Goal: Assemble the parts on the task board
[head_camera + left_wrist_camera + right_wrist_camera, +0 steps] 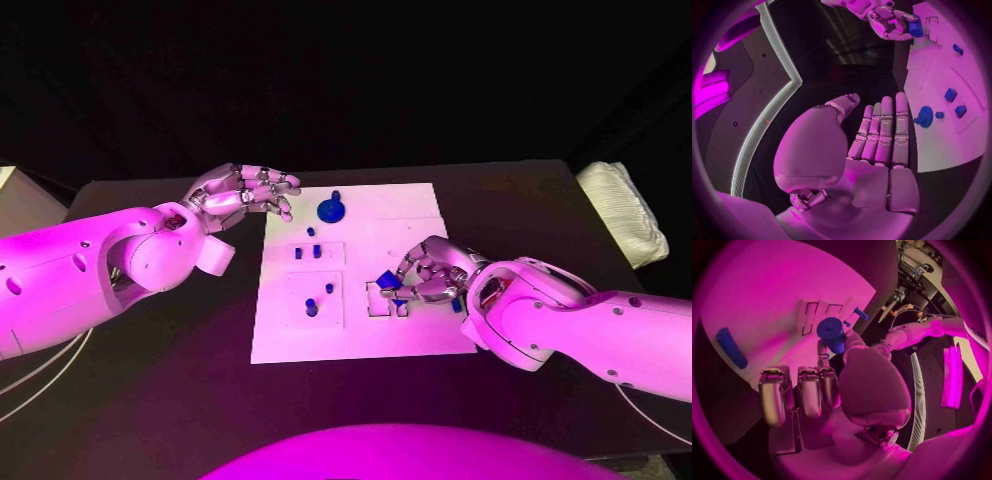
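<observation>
The white task board [411,205] lies mid-table. My right hand [430,281] hovers over its right half, beside the square recesses, and pinches a round blue part [389,282] between thumb and finger; the right wrist view shows that blue part [832,333] at the fingertips above the board [767,300]. A blue knob [333,210] stands near the board's far edge. Small blue pieces [300,253] sit in the left slots. A long blue piece [731,347] lies flat on the board. My left hand [245,192] hangs off the board's far left corner, fingers [882,130] partly curled, holding nothing.
A white padded bundle [627,210] sits at the table's right edge. Bare black table [144,380] stretches in front of the board and to its left. In the left wrist view the knob [924,116] and two square blue pieces [950,94] lie beyond my fingertips.
</observation>
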Robot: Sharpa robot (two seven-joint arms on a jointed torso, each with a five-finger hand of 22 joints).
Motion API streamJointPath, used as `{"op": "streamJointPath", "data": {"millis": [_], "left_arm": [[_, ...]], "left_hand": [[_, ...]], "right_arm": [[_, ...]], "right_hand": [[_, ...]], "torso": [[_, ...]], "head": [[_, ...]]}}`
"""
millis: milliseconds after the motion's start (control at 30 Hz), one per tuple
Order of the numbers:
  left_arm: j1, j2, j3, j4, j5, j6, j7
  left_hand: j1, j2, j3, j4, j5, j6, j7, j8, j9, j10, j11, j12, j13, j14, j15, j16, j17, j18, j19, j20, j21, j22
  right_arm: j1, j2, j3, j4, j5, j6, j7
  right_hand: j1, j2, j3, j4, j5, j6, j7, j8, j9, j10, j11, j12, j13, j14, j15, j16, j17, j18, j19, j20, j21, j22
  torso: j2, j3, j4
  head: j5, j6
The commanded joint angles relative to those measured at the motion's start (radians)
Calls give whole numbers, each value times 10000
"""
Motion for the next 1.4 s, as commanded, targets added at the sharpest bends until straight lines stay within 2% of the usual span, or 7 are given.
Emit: {"op": "streamJointPath", "data": {"millis": [33,100,133,333,433,867,1400], "left_arm": [[-1,21,4,7,67,173,-7],[-1,19,4,-1,67,167,-11],[-1,16,4,-9,67,162,-14],[-1,11,4,-40,67,167,-38],[-1,11,4,-45,67,183,-64],[-1,-20,4,-44,67,216,-128],[0,-63,4,-10,61,196,-154]], "left_hand": [[-28,35,2,55,-11,-65,-4,-11,-6,16,23,-19,10,-34,9,28,11,122,-23,7,-33,-15],[2,41,11,49,0,-94,-2,-25,-14,2,25,-24,8,-42,9,28,10,123,-17,6,-39,-18],[15,47,16,47,4,-106,0,-31,-17,-2,27,-26,8,-43,9,29,10,124,-14,5,-40,-19],[16,56,19,53,7,-109,2,-32,-18,-5,29,-26,8,-44,10,29,10,124,-13,6,-42,-19],[13,60,19,58,7,-108,3,-31,-17,-7,30,-27,8,-45,11,30,10,123,-12,6,-43,-20],[11,66,16,71,8,-100,3,-25,-16,-15,32,-30,8,-48,14,30,9,122,-10,8,-48,-23],[11,70,16,77,9,-92,1,-19,-14,-18,33,-31,7,-50,16,31,9,122,-8,9,-51,-24]], "right_arm": [[-32,129,4,-70,-4,575,-143],[-39,178,4,-91,-176,591,-208],[-42,213,4,-106,-288,592,-256],[-46,347,5,-196,-992,514,-666],[-39,398,6,-279,-1339,571,-952],[-55,575,4,-355,-1746,1321,-1287],[-76,679,3,-409,-1913,935,-1319]], "right_hand": [[-56,625,55,10,-100,381,-244,119,-42,742,-56,-61,2197,961,-76,37,2274,-102,989,-64,6,2579],[-242,679,46,13,-103,391,-239,121,-54,746,-47,-61,2202,966,-71,46,2297,-106,993,-60,23,2583],[-829,802,-65,14,-20,430,-237,150,-71,756,-40,-59,2215,975,-59,60,2335,-115,1002,-49,69,2595],[-1166,782,-203,10,-183,475,-248,212,-71,790,-58,-20,2266,997,-75,97,2435,-137,1025,-61,183,2625],[-1375,692,-327,8,56,498,-270,266,-71,819,-76,14,2310,1009,-91,119,2494,-140,1029,-71,201,2630],[-1533,605,-437,3,78,498,-274,300,-73,819,-80,6,2310,1013,-94,125,2509,-140,1029,-76,201,2630],[-1522,591,-445,-8,84,476,-271,297,-77,790,-79,-45,2266,999,-94,100,2445,-135,1023,-77,173,2622]], "torso": [[1,-4,27],[-1,-9,24],[2,-9,29],[4,-5,17],[2,-11,10],[4,-16,-11],[-1,-5,-10]], "head": [[-6,20],[3,28],[11,29],[51,2],[53,-2],[120,-83],[142,-30]]}}
